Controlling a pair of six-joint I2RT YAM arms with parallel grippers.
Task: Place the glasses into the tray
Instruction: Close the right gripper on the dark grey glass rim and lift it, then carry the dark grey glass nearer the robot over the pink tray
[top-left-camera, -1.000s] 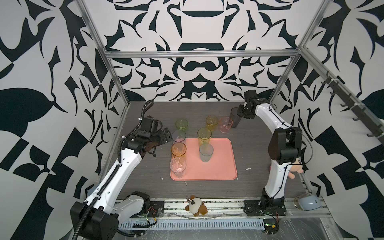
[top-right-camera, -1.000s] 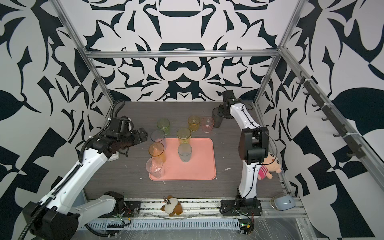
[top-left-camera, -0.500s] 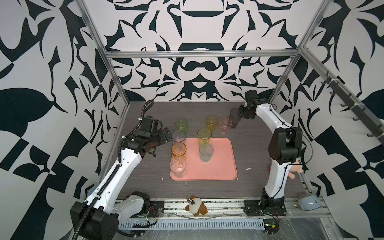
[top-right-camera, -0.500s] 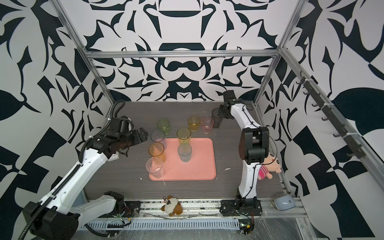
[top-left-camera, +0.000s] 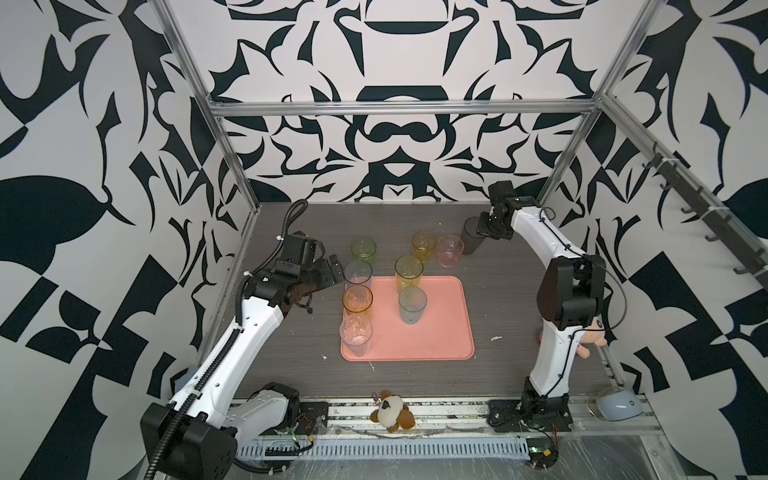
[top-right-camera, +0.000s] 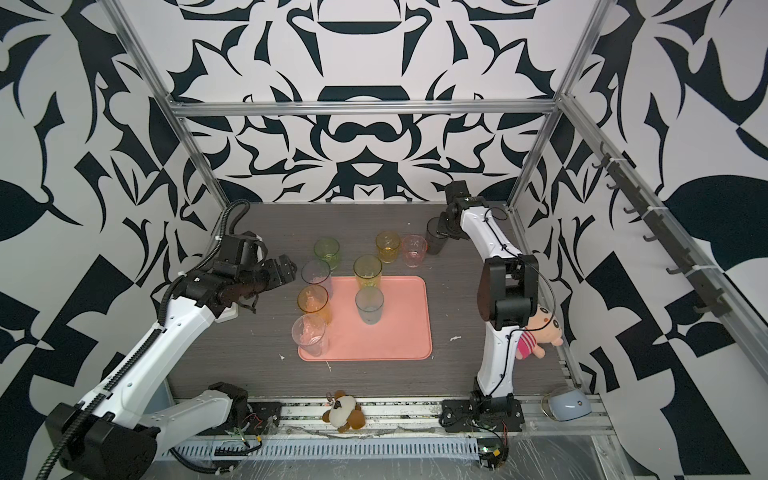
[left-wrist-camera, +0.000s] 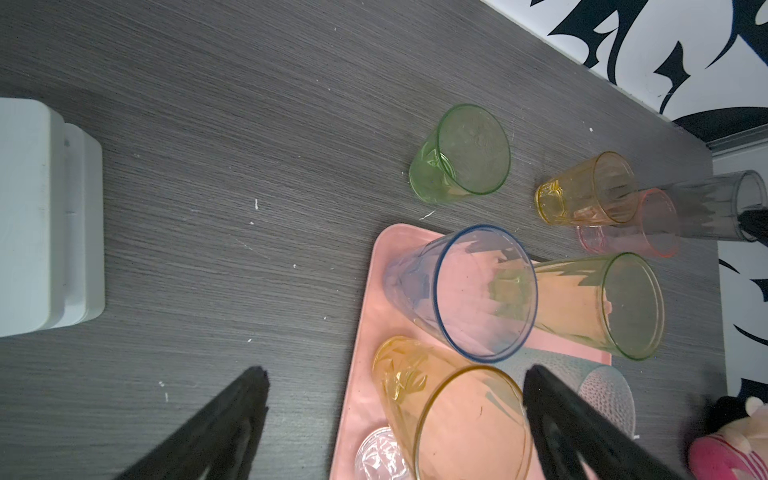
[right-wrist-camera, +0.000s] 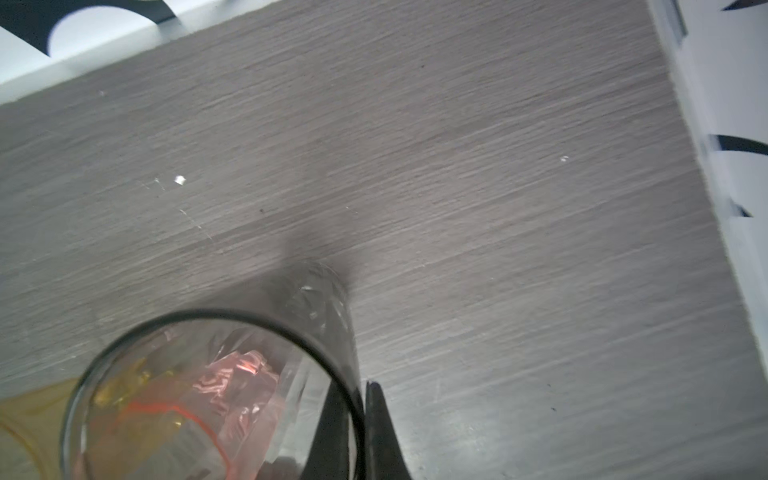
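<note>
The tray (top-left-camera: 440, 328) lies flat in the middle of the dark table (top-left-camera: 291, 353), and five of the glasses stand upright on it. Along its left edge are a clear tumbler (top-left-camera: 355, 334) nearest the front, an orange tumbler (top-left-camera: 357, 300) behind it, and a blue-rimmed tumbler (top-left-camera: 357, 272) on the far left corner. A tall yellow-green tumbler (top-left-camera: 409, 272) stands at the far edge, with a teal tumbler (top-left-camera: 412, 306) just in front of it.

Four more glasses stand off the tray, on the table behind it. These are a short green tumbler (top-left-camera: 363, 248) to the left, then an amber tumbler (top-left-camera: 423, 245) and a pink tumbler (top-left-camera: 450, 251) close together. The smoky grey tumbler (top-left-camera: 470, 239) is farthest right, just beside the pink one.

The right gripper (right-wrist-camera: 353, 390) pinches the grey tumbler's wall at the rim, one finger inside and one outside. From here I can't tell whether its base is on the table or just off it.

The left gripper (left-wrist-camera: 395, 376) hangs beside the tray's left edge near the blue-rimmed and orange tumblers, its jaws spread wide and holding nothing. A white box (left-wrist-camera: 41, 216) sits on the table to that side.
</note>
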